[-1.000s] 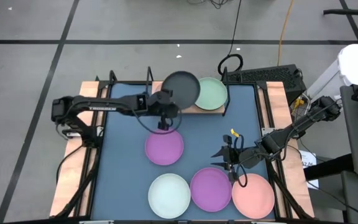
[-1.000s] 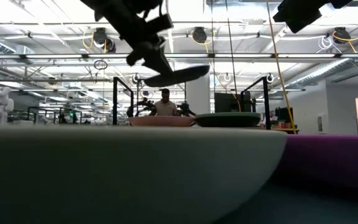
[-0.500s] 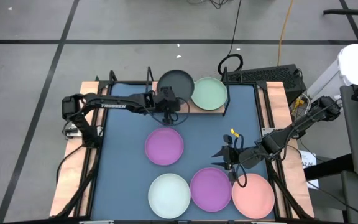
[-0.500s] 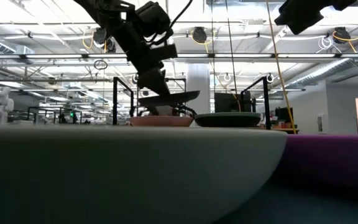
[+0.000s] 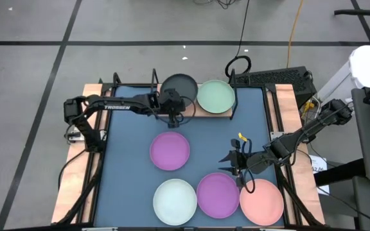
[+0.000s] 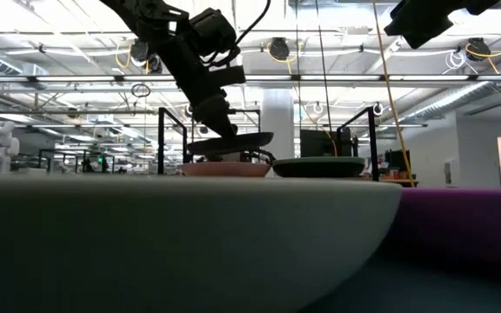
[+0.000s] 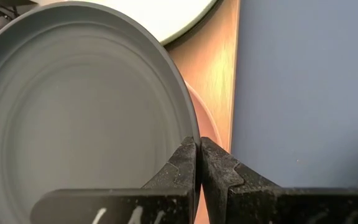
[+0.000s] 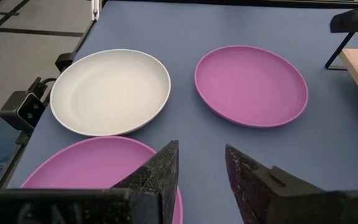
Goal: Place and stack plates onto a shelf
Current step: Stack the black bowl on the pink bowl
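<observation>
My left gripper (image 5: 174,102) is shut on a black plate (image 5: 178,85) over the left half of the wooden shelf (image 5: 203,111) at the table's far edge. In the low view the black plate (image 6: 230,143) hangs close above a pink plate (image 6: 225,169) that lies on the shelf. A pale green plate (image 5: 216,96) lies on the shelf's right half. A purple plate (image 5: 169,151) lies mid-table. A white plate (image 5: 175,201), a second purple plate (image 5: 218,194) and a pink plate (image 5: 262,200) lie along the near edge. My right gripper (image 5: 236,164) is open and empty above them. My left gripper pinches the black plate's near rim (image 7: 190,132) between its two fingers, one above and one below. The fingers (image 6: 218,117) slant down from the table's left side. The plate is almost level, right over the pink plate (image 7: 205,122); whether they touch I cannot tell.
The shelf's thin black wire frame (image 5: 154,78) rises at its left and right ends. In the right wrist view the white plate (image 8: 110,90) and both purple plates (image 8: 251,84) lie ahead of my open right gripper (image 8: 201,168). A person shows in the room beyond (image 6: 230,143).
My left gripper has gone toward the table's far edge and down with the black plate. The plate, first high and tilted, now hangs almost level close above the pink plate on the shelf.
</observation>
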Robot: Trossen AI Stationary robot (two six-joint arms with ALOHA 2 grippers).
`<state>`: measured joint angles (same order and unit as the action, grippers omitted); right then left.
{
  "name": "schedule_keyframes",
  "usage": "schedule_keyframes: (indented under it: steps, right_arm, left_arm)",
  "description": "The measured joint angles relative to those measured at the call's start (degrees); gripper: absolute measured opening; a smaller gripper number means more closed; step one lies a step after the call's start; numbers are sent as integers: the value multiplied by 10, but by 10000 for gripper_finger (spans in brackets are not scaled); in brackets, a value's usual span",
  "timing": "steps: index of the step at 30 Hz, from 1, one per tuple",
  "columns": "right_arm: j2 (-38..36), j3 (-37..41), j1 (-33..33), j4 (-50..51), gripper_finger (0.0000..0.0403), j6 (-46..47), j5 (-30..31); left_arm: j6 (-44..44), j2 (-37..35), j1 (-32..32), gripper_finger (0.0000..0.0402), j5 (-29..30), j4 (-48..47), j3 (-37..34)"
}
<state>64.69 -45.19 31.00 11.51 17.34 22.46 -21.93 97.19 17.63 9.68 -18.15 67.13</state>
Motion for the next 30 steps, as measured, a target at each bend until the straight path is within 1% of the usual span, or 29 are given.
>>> schedule_keyframes:
  steps: [9, 18, 23, 30]
  right_arm:
    - [0, 0, 0, 0, 114, 0, 0]
    - [0, 0, 0, -1, 114, 0, 0]
    - [0, 0, 0, -1, 114, 0, 0]
    - [0, 0, 0, 0, 114, 0, 0]
  left_arm:
    - [8, 0, 0, 9, -8, -2, 0]
    - [29, 0, 13, 9, -13, -14, 0]
    - [37, 0, 14, 26, -17, -14, 0]
    - [30, 0, 20, 34, -17, -13, 0]
